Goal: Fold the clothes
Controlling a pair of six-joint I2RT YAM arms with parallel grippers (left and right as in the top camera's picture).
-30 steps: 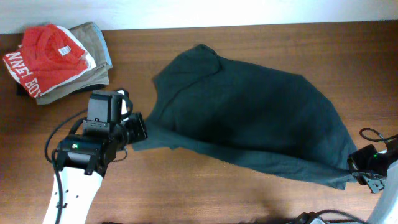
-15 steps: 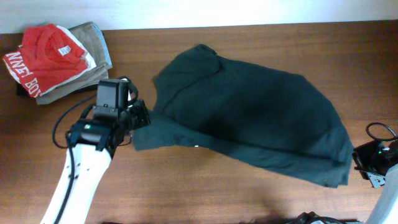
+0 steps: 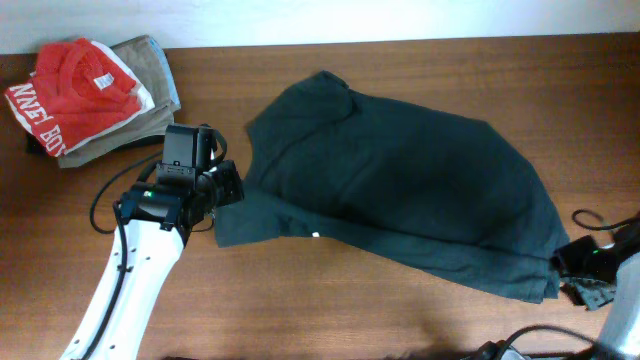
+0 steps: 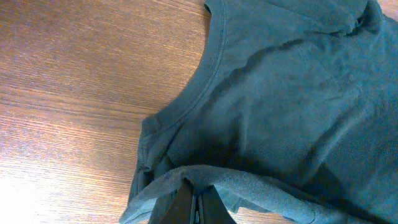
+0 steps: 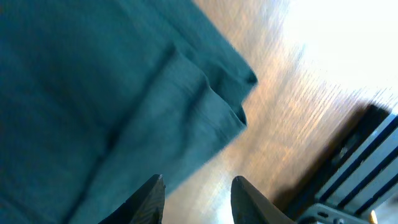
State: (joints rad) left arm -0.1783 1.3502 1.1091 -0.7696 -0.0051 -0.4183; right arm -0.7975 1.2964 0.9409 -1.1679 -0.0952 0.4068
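The clothes, a dark green-black T-shirt (image 3: 400, 190), lie spread over the middle of the wooden table (image 3: 300, 310). No lettering shows on it. My left gripper (image 3: 228, 190) is at the shirt's left edge, shut on a raised fold of fabric (image 4: 249, 183) just below the neckline (image 4: 208, 68). My right gripper (image 3: 562, 268) sits at the shirt's lower right corner (image 5: 239, 106). Its fingers (image 5: 151, 196) stand apart with bare wood between them, and that corner lies flat on the table, out of the grip.
A folded red shirt with white lettering (image 3: 70, 90) lies on a khaki garment (image 3: 150, 60) at the back left corner. A dark cable loops at the right edge (image 3: 595, 218). A black ribbed object (image 5: 364, 162) lies beyond the shirt's corner.
My right gripper has opened and let go of the shirt's lower right corner. My left gripper has carried its pinched edge a little toward the back of the table.
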